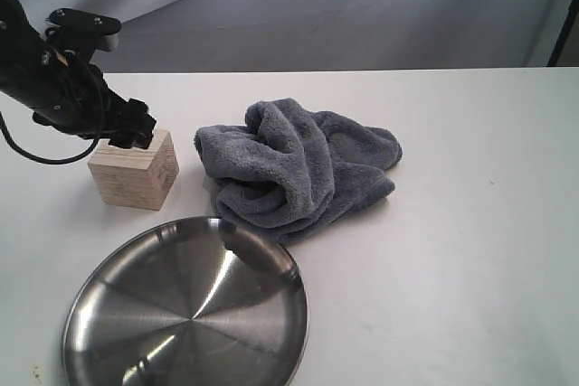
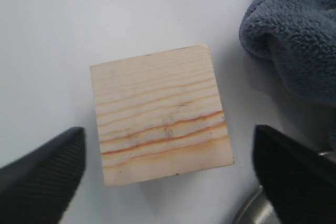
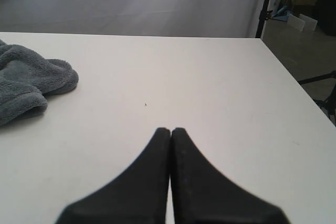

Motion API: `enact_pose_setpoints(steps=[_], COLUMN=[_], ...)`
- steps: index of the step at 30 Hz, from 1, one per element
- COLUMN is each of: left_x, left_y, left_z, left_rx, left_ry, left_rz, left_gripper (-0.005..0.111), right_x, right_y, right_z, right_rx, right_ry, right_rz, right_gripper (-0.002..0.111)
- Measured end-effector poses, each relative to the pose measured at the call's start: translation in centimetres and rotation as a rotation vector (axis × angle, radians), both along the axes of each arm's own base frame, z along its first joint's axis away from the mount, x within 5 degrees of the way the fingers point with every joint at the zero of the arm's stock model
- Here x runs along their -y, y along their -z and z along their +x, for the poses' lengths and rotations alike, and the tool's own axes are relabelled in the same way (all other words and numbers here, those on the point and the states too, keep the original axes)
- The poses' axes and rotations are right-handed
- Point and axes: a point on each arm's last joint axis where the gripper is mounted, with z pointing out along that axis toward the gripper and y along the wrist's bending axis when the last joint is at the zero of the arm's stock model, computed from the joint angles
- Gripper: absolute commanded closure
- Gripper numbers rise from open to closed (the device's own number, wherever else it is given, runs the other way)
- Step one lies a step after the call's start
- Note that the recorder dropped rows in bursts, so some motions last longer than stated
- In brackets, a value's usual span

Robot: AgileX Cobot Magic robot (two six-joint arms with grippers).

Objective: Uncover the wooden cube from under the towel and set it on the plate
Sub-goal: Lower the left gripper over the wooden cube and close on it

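Pale wood with darker grain lines, the wooden cube sits uncovered on the white bench. It is on the left side of the exterior view and does not rest on the plate. The left claw hangs directly over it, spread wider than the block. In the left wrist view one black finger stands off one side of the cube and the other finger off the opposite side. A strip of bare bench shows between each finger and the wood, so the claw grips nothing. The tips stand well above the bench.

Just beside the cube, toward the middle of the bench, lies the dark grey towel, bunched in a loose heap and apart from the block. The steel plate lies nearer the camera, with a narrow band of bare bench between its rim and the cube. The towel's near edge comes right up to that rim; whether they touch is unclear.

The right claw is closed tip to tip with nothing between its fingers. It hovers over bare bench well clear of the towel. Around it the surface is open out to the far edge and the side edge of the bench.
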Motion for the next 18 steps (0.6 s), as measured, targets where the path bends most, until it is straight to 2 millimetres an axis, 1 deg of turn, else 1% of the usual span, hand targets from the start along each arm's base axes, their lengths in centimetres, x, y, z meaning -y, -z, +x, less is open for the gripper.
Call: enact_pose_setpoints(steps=[15,18], left_x=[0.00,0.04], left_y=[0.08,0.60], left_z=[-0.01,0.13], left_rx=[-0.005,-0.016], left_ry=[0.000,-0.001], left_rz=[0.001,0.001], left_gripper=[0.002,0.002], right_x=[0.00,0.00], right_y=[0.00,0.00], right_z=[0.00,0.00], right_rx=[0.000,0.000], right_ry=[0.000,0.000], right_rz=[0.000,0.000], right_gripper=[0.108,0.108])
